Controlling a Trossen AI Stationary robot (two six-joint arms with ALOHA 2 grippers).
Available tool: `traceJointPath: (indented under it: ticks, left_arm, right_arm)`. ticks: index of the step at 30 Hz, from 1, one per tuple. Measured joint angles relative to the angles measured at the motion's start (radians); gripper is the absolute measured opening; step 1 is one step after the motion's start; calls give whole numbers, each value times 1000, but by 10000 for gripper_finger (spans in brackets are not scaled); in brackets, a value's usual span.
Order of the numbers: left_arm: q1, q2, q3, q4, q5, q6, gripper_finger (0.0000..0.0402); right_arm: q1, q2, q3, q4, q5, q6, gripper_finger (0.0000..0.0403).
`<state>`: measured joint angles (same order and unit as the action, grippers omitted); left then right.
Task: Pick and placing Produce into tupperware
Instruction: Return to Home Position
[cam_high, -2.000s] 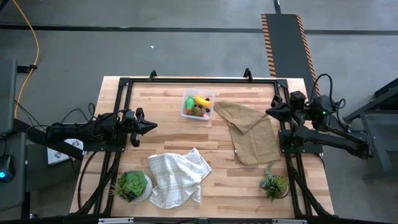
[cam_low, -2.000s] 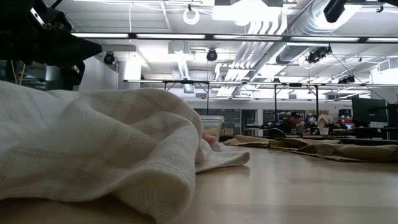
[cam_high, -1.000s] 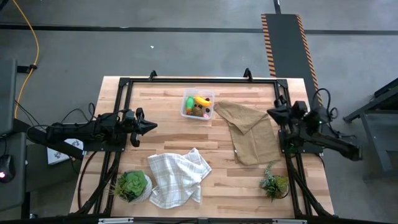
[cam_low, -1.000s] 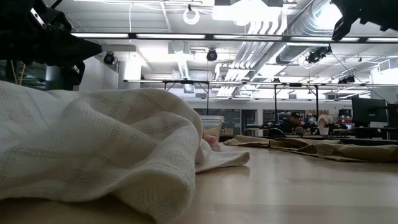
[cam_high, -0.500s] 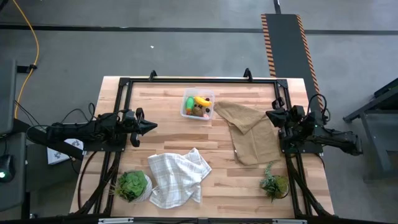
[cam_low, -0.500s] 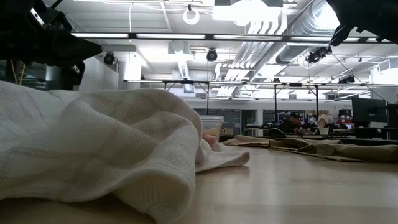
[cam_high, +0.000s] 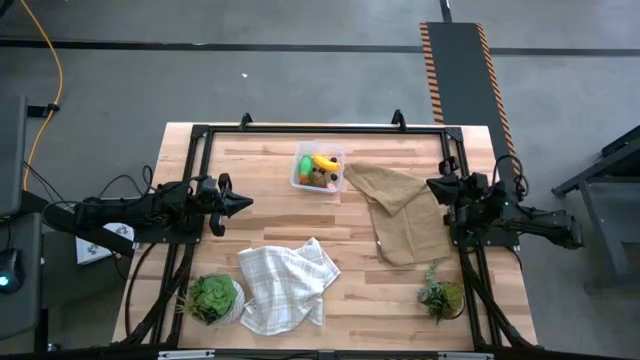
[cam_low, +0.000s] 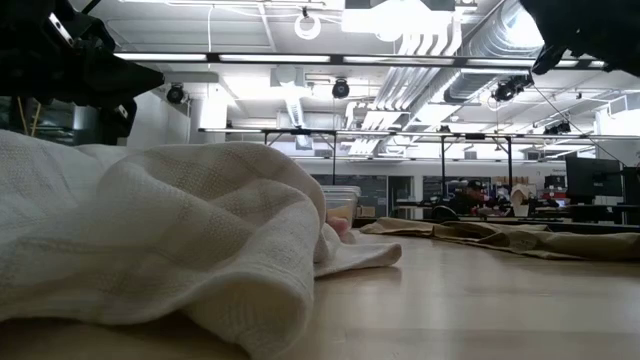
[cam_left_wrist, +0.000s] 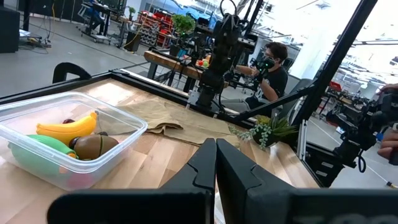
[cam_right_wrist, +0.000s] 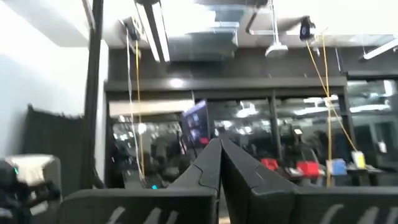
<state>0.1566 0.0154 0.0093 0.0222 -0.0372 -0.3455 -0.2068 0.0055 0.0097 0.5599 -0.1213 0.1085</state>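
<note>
The clear square tupperware (cam_high: 318, 168) stands on the far middle of the table. It holds the produce: a yellow banana (cam_left_wrist: 67, 127), a green piece (cam_left_wrist: 38, 145) and a brown kiwi-like oval (cam_left_wrist: 93, 145). My left gripper (cam_high: 248, 203) hovers shut and level at the table's left side, pointing toward the table's right. My right gripper (cam_high: 430, 184) is shut at the table's right edge, over the tan cloth's edge. It is tipped upward, so its wrist view (cam_right_wrist: 219, 144) shows only the room's ceiling and far side. Neither gripper holds anything.
A white checked cloth (cam_high: 286, 286) lies crumpled at the near middle and fills the low view's front. A tan cloth (cam_high: 405, 215) is spread at the right. Potted plants stand near left (cam_high: 212, 297) and near right (cam_high: 440, 296). A person (cam_left_wrist: 273, 62) sits beyond the table.
My right arm has swung a little and settled lower at the table's right edge. Its gripper has tipped upward, still shut and empty. The tupperware and the produce have not moved.
</note>
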Motion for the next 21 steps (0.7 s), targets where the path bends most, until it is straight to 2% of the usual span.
traceJointPath:
  ticks: [21]
  left_arm:
    - [0, 0, 0, -1, 0, 0, 1]
  right_arm:
    - [-2, 0, 0, -421, 90, -109, 0]
